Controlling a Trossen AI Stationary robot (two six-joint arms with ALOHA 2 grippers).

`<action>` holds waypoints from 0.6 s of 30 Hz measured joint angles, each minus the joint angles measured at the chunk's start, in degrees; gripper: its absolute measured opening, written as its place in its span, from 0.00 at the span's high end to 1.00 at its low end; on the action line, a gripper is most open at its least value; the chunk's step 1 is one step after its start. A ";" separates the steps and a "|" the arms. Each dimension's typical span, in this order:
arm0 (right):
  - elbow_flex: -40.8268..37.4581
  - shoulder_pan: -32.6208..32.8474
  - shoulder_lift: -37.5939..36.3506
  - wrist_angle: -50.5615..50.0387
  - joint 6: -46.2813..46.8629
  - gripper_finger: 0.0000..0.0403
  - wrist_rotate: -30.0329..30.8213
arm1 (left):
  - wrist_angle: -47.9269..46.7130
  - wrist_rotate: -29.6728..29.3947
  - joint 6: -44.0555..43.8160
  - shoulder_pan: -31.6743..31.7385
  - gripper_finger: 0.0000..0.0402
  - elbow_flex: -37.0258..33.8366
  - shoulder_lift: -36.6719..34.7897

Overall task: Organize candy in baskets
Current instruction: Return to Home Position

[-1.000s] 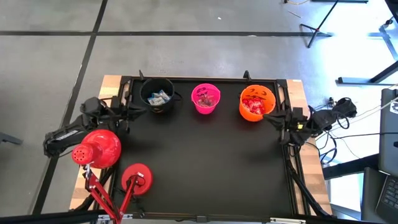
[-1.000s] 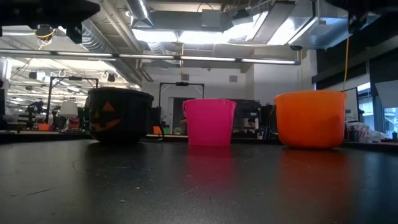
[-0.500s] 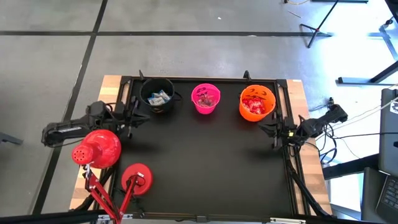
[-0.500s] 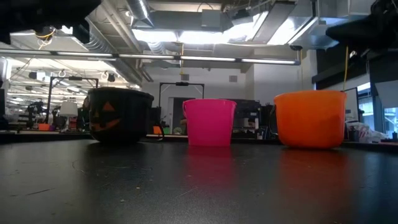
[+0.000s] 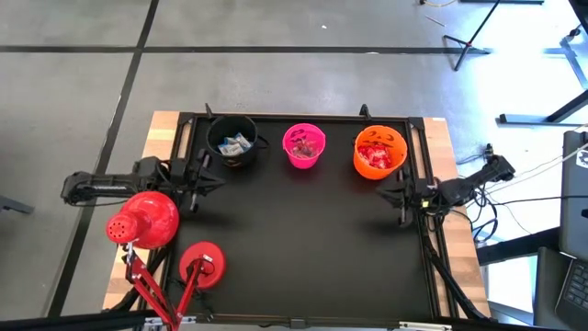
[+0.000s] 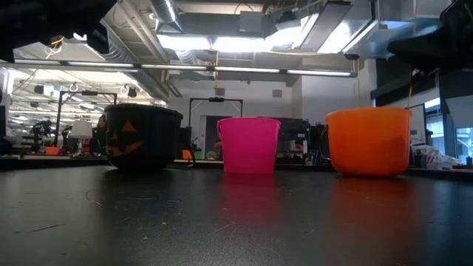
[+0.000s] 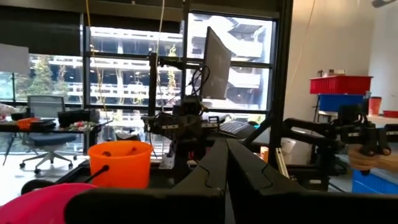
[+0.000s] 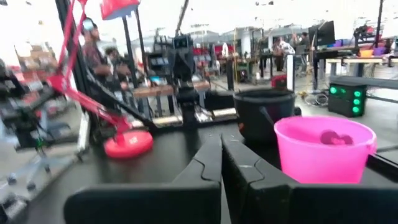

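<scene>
Candy (image 5: 235,142) is sorted into black bucket (image 5: 241,158), pink bucket (image 5: 303,163), orange bucket (image 5: 370,171) at far desk (image 5: 303,239) edge. Left pincer (image 5: 200,175) and right pincer (image 5: 401,194) are parked at side edges, closed, empty.

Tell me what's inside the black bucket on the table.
Seen from above, the black bucket holds blue-and-white wrapped candy. Anything beneath those pieces is covered, and the low view shows only the bucket's outer wall, not its contents.
</scene>
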 joint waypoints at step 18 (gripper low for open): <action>0.02 -32.29 1.14 -5.30 1.02 1.00 -32.63 | -16.65 3.70 5.43 -0.12 1.00 13.78 3.08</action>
